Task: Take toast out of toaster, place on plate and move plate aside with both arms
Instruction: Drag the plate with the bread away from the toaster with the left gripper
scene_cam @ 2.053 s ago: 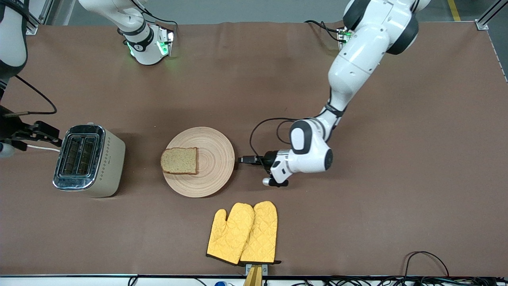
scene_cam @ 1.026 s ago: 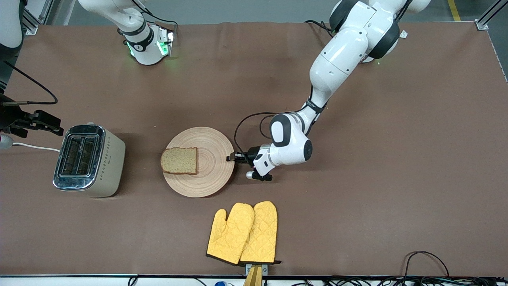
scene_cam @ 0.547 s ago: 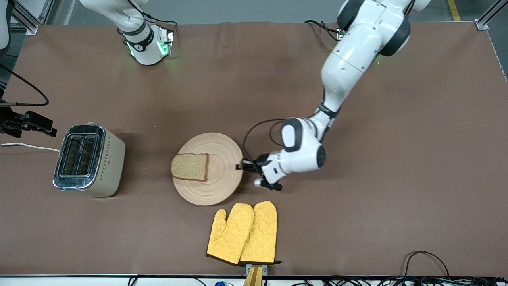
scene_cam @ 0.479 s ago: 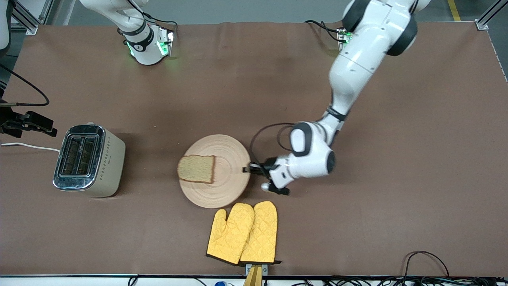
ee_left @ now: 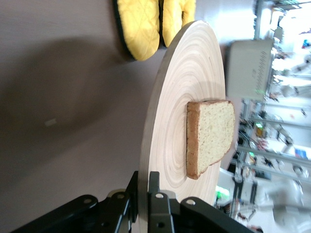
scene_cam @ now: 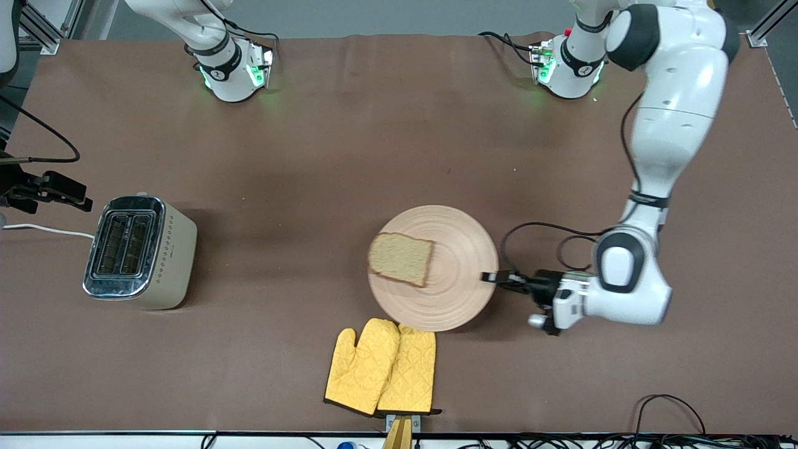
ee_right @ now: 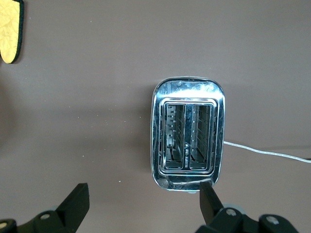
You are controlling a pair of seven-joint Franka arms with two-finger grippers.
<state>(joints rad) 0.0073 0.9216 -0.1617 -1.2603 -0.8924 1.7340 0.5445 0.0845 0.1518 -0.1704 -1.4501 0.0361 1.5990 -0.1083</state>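
— Where's the toast?

— The toast (scene_cam: 400, 258) lies on the plate (scene_cam: 458, 293), on the half toward the right arm's end of the counter (scene_cam: 374, 137). My left pincer (scene_cam: 492, 278) is clamped on the plate's rim at the edge toward my own end; in the left wrist view one finger (ee_left: 158, 204) lies on the top face, the other beneath.

— What has changed?

— Half a second ago the plate sat nearer the toaster (scene_cam: 138, 251). I have pulled it toward the left arm's end, and its edge nearest the front camera now overlaps the fingertips of the oven mitts (scene_cam: 381, 368). The toast has turned slightly on the wood.

— Is the plate lifted?

— Hard to tell; the wrist view suggests it is off the counter, but I can't be sure.

— And the right pincer (ee_right: 141, 206)?

— Spread wide, holding nothing, waiting over the toaster's end of the counter. In the front view it is partly cut off at the edge. The toaster's two slots look empty.
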